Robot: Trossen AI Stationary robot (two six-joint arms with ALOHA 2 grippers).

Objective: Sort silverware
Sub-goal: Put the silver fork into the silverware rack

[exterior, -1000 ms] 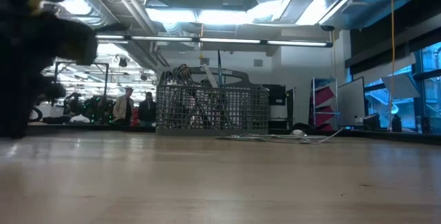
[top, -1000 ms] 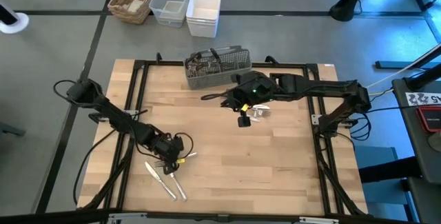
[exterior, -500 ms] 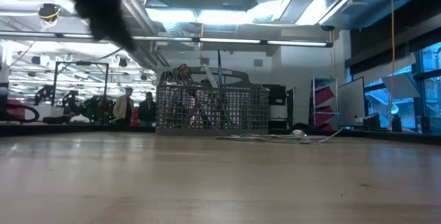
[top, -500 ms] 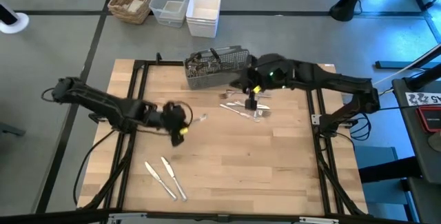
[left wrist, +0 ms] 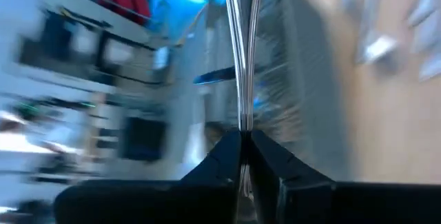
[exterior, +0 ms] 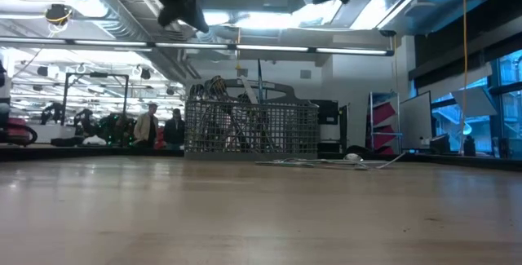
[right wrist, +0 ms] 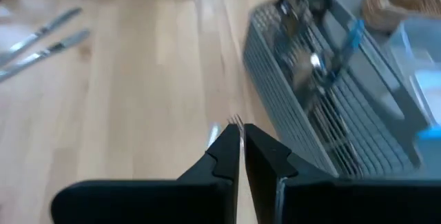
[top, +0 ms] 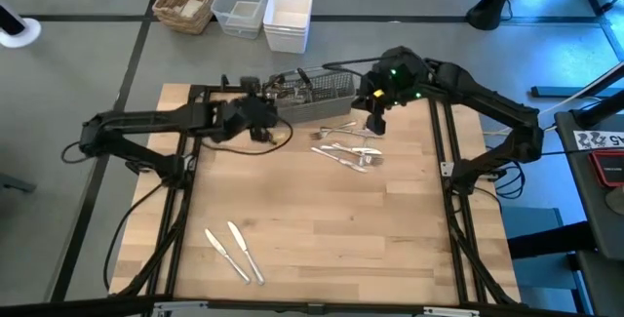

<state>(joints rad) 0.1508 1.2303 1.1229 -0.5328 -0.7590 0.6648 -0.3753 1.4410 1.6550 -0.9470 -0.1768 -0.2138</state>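
Left gripper [top: 265, 132], at the caddy's [top: 322, 108] nine o'clock, pinches a thin utensil [left wrist: 241, 52] that could slip and fall short of the caddy; right gripper [top: 375, 122], fingers pressed together at its three o'clock, hangs over loose silverware [top: 347, 153].

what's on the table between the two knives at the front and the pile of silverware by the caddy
Nothing: in the high view, only bare wood lies between the two knives and the loose silverware beside the caddy.
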